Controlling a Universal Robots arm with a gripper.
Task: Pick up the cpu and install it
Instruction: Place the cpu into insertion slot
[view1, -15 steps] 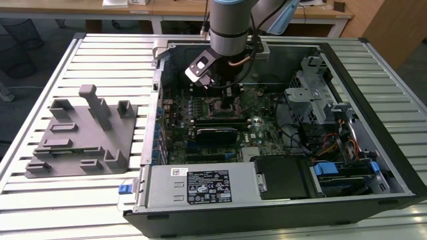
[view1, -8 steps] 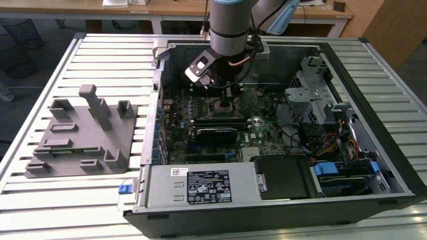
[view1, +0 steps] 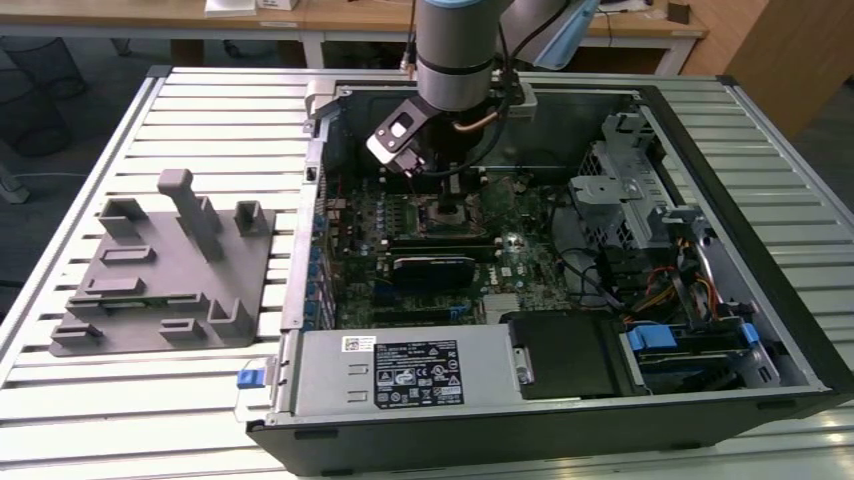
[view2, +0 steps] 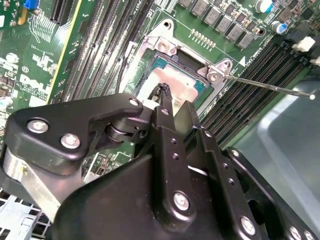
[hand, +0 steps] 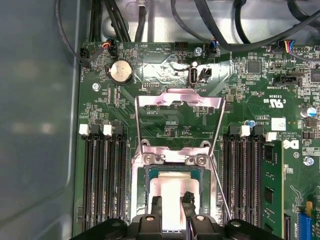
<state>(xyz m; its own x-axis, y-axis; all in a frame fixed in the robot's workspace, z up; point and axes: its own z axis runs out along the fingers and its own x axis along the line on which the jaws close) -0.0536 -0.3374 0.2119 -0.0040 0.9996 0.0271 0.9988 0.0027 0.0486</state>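
Your cpu (hand: 172, 186) lies flat in the socket (hand: 138, 190), with the metal frame close round its edges. The lid (hand: 180, 100) is swung back, and memory slots (hand: 102, 185) flank both sides. Its silver top has a thin greenish border. The gripper (hand: 172, 204) hangs just over it, jaws slightly parted, pinching nothing; you cannot tell if they touch.

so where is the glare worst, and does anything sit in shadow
In the first wrist view glare washes the cpu nearly white on top and the raised load plate shines pink; in the second wrist view the cpu glints too, more mildly; in the exterior view the motherboard lies dim inside the case while the slatted table is brightly lit.
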